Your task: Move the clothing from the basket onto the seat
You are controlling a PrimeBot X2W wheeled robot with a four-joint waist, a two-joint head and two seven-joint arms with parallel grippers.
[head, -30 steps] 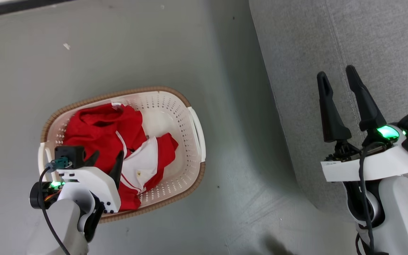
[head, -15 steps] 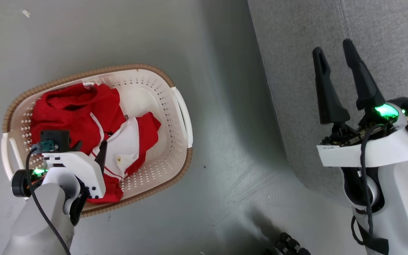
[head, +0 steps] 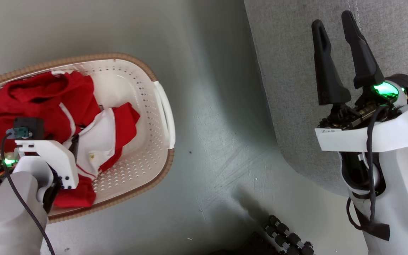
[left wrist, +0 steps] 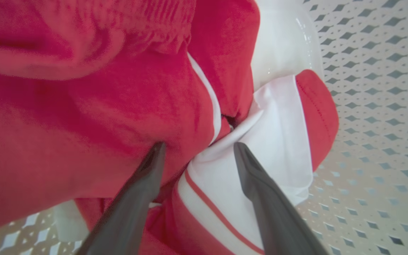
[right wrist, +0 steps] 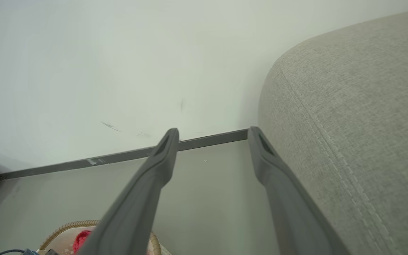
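Observation:
The clothing [head: 41,102] is a heap of red fabric with a white panel [head: 97,141], lying in the cream basket [head: 163,106] on the floor at the left of the head view. My left gripper [left wrist: 198,147] is open and points down into the basket. One fingertip is over the red cloth and the other over the white panel [left wrist: 278,141]. My right gripper [head: 332,19] is open and holds nothing. It hovers over the edge of the grey seat [head: 289,71], which the right wrist view shows as a rounded corner of the seat [right wrist: 349,106].
Grey floor [head: 218,124] lies between basket and seat. A dark baseboard [right wrist: 119,156] runs under a pale wall beyond the right gripper. A black ridged object [head: 285,237] sits at the bottom edge of the head view.
The head camera has shifted, so the basket now sits further left in the view. My left gripper has sunk lower toward the clothing, its fingers mostly hidden behind the wrist. Both grippers stay open.

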